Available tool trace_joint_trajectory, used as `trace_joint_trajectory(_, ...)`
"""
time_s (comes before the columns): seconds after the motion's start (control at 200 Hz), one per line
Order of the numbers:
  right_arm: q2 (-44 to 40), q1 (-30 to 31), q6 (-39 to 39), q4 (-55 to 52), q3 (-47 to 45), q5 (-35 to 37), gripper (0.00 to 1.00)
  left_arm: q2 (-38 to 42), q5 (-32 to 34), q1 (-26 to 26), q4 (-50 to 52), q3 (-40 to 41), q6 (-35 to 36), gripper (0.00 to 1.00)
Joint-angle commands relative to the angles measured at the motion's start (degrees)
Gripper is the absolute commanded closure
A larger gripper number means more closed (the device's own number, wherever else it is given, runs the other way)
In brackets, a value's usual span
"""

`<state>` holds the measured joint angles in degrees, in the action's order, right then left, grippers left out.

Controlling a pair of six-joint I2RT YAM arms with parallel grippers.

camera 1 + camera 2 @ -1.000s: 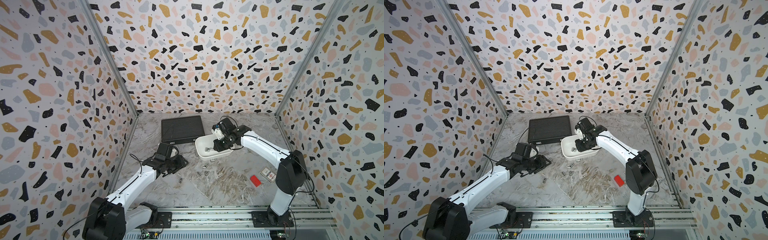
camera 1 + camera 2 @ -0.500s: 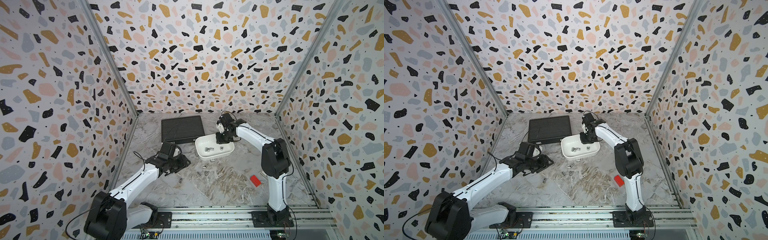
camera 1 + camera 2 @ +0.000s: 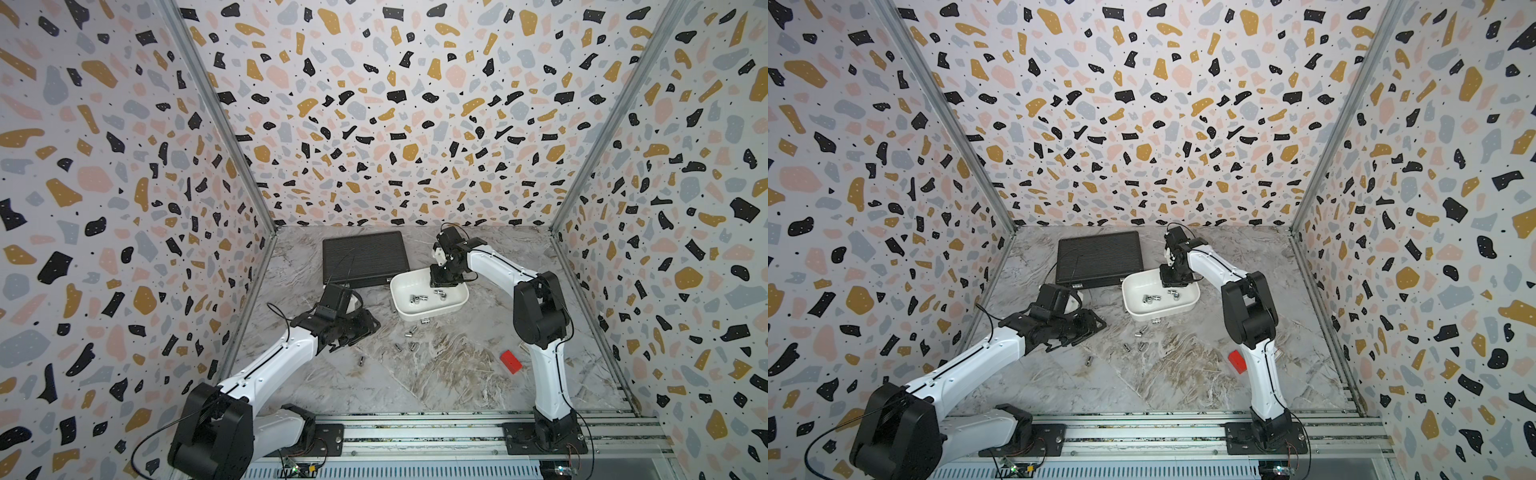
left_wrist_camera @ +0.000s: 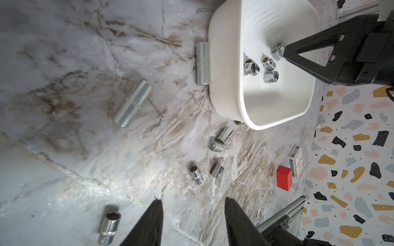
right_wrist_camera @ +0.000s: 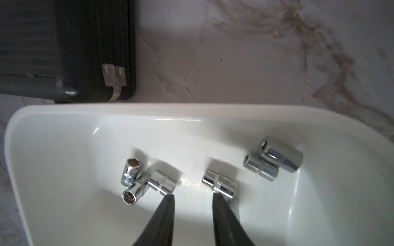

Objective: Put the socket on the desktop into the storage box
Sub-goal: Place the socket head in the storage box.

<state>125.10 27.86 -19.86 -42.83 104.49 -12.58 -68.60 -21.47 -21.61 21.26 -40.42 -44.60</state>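
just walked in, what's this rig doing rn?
Sorting sockets into a tub. The right gripper hangs open and empty over the white rounded plastic storage box, where at least five small chrome sockets lie. The left gripper is open and empty above the grey-white marble desktop, with loose chrome sockets scattered there, not yet collected.

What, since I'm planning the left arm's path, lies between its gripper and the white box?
Loose short sockets on the desktop, between left gripper and box; the left wrist view shows it.
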Motion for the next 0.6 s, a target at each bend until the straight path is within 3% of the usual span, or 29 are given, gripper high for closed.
trace_joint_trajectory(0.0,-2.4,-0.2,-0.4,-1.2,2.0,-0.6,0.64,0.7,1.0,-0.3,0.2,0.5,0.9,0.49)
trace_joint_trajectory(0.32,-6.1,-0.1,-0.8,-0.8,0.4,-1.5,0.64,0.7,1.5,-0.2,0.7,0.6,1.2,0.49)
trace_joint_trajectory(0.596,-13.3,0.0,-1.5,2.1,-6.7,-3.4,0.63,0.6,3.4,-0.2,3.6,-0.3,3.3,0.49)
